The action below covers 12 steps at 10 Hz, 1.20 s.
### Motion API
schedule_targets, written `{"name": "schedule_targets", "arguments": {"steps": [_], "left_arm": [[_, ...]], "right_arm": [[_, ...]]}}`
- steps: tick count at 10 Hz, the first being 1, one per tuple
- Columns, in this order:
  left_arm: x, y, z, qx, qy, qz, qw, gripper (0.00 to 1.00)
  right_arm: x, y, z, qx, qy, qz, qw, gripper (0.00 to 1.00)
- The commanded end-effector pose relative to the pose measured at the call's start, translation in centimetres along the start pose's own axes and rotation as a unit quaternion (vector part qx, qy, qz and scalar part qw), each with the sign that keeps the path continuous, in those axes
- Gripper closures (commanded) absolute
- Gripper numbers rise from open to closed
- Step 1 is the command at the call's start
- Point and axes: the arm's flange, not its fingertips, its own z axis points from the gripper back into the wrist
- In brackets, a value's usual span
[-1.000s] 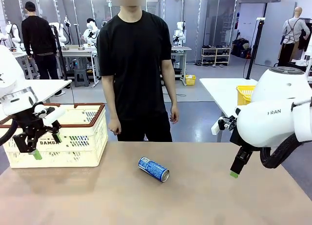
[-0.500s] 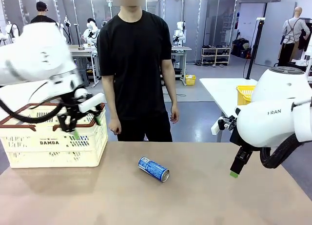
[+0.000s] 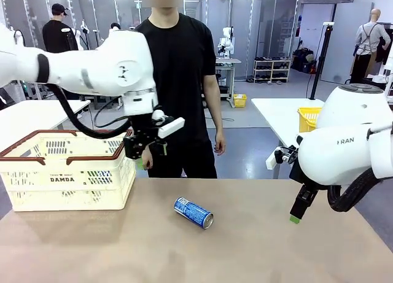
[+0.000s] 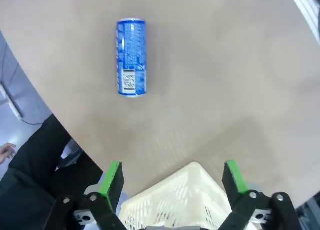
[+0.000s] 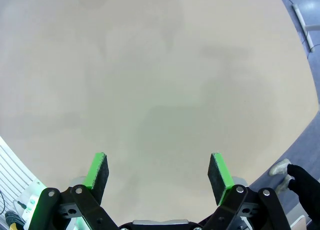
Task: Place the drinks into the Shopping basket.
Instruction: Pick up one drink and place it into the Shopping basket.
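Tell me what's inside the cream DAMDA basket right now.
Nothing can be made out inside the Shopping basket: the front view shows only its slotted walls and brown rim, and the floor is hidden behind the near wall. The blue can lies outside on the table.

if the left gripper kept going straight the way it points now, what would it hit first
Probably the table top just beside the Shopping basket, which sits between the open left gripper's fingers in its wrist view. The blue can lies farther off; depth is unclear.
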Motion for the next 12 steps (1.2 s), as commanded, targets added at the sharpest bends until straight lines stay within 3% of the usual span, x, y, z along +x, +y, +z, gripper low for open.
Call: {"name": "schedule_targets", "arguments": {"steps": [1, 4, 6, 12], "left_arm": [[1.4, 1.6, 0.1, -0.009, 0.006, 0.030, 0.999, 0.00], [2.1, 1.7, -0.9, 0.033, 0.009, 0.037, 0.999, 0.00], [2.5, 1.9, -0.7, 0.012, 0.000, 0.034, 0.999, 0.00], [2.9, 2.8, -1.1, 0.032, -0.007, 0.017, 0.999, 0.00]], "right_arm": [[0.0, 0.1, 0.0, -0.006, -0.002, -0.005, 1.000, 0.00], [0.0, 0.1, 0.0, -0.006, -0.002, -0.005, 1.000, 0.00], [0.0, 0.1, 0.0, -0.006, -0.002, -0.005, 1.000, 0.00], [0.0, 0.1, 0.0, -0.006, -0.002, -0.005, 1.000, 0.00]]}}
